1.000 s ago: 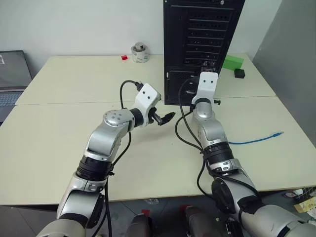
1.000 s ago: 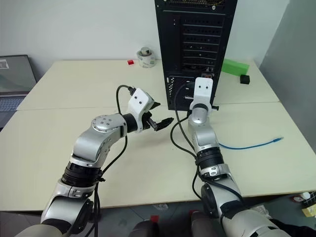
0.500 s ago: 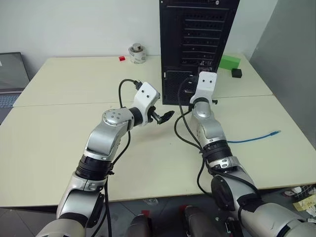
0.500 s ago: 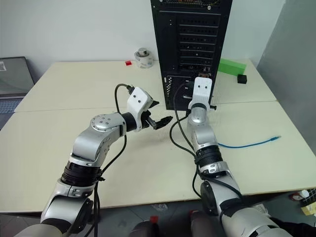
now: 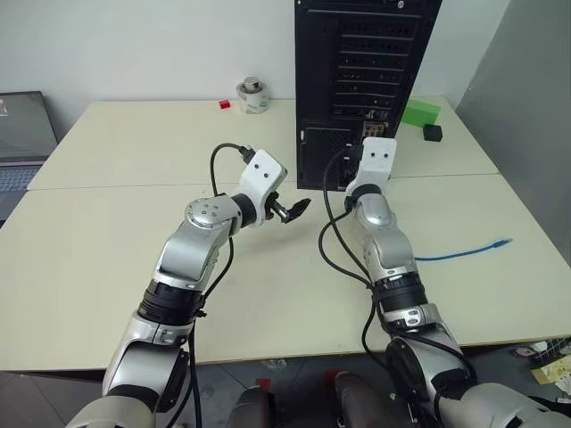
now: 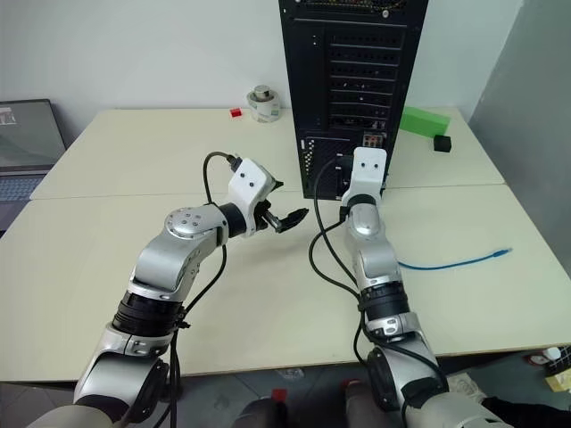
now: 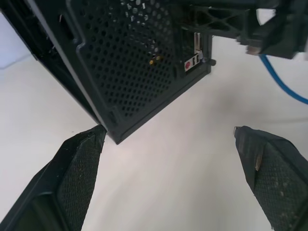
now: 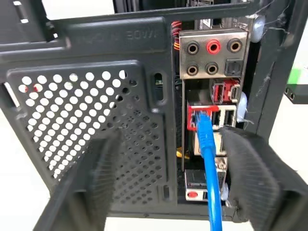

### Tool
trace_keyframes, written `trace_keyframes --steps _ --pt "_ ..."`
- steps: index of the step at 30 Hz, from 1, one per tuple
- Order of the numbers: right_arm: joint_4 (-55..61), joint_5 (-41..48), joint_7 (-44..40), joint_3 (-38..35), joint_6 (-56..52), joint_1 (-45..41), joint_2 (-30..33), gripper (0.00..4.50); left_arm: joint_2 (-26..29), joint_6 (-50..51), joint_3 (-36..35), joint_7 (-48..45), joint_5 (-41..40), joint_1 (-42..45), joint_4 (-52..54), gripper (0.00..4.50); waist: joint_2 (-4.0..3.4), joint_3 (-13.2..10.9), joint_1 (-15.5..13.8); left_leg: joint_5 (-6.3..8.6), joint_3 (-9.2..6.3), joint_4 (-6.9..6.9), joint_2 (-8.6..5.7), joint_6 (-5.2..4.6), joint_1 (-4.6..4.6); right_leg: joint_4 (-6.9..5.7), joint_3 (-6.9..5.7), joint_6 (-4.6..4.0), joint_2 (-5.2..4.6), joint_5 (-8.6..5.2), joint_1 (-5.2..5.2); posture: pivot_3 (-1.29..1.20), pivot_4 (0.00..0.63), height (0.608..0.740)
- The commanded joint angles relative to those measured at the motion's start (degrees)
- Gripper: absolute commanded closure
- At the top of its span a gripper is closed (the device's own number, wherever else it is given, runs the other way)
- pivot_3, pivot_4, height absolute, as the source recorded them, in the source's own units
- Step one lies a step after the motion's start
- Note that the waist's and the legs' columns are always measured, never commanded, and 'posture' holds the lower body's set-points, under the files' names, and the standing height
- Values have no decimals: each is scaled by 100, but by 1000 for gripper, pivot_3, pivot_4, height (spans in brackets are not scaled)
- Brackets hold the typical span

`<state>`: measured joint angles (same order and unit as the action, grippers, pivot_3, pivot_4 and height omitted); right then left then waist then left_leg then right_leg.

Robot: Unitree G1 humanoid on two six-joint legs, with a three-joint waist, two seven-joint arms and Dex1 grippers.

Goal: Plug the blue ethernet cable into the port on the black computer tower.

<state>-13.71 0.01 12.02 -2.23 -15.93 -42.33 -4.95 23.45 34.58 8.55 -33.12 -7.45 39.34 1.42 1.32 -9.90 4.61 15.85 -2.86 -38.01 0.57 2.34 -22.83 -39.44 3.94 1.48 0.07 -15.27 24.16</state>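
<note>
The black computer tower (image 5: 361, 80) stands upright at the back of the table, its rear panel facing me. The blue ethernet cable (image 8: 207, 159) rises to the connector strip, where its plug (image 8: 199, 117) sits in a red-framed port. Its other end lies loose on the table to the right (image 5: 486, 246). My right gripper (image 8: 163, 154) is open just in front of the panel, its fingers (image 8: 255, 173) either side of the cable and clear of it. Left of the tower's lower corner, my left gripper (image 5: 294, 209) is open and holds nothing.
A grey laptop (image 5: 22, 134) sits at the table's left edge. At the back are a small round roll (image 5: 252, 95) and a red piece (image 5: 225, 104). A green block (image 5: 419, 113) and a small black box (image 5: 433, 133) lie right of the tower.
My right gripper has opened and let go of the blue cable, drawing back slightly from the tower. The plug stays in the port. The left arm has shifted slightly to the left.
</note>
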Motion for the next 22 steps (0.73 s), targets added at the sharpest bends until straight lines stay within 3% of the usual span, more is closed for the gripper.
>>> trace_keyframes --steps 1,6,14,22 --pt "1360 4 -263 122 -494 462 166 98 -21 -111 -118 87 45 89 10 0 0 0 -16 0 -1 0 0 0 -1 2 -1 0 0 0 0 0 150 740" --pt "2696 270 -1149 65 -1424 1146 985 98 10 -293 -179 62 55 185 -267 0 0 0 -53 0 -1 -3 -4 0 -2 2 -3 1 0 0 -1 0 150 740" --pt "3647 1673 -3477 -544 -2158 1452 2870 98 104 -648 -197 -303 36 543 -932 0 1 0 -145 1 -1 -4 -4 -2 -1 13 -6 2 27 -1 -8 0 150 740" --pt "3561 2235 -4275 -884 -2230 1369 3734 98 209 -828 -216 -788 -54 625 -1030 0 1 0 -149 1 -1 -3 0 -3 -2 33 -14 2 33 -1 -17 0 150 740"
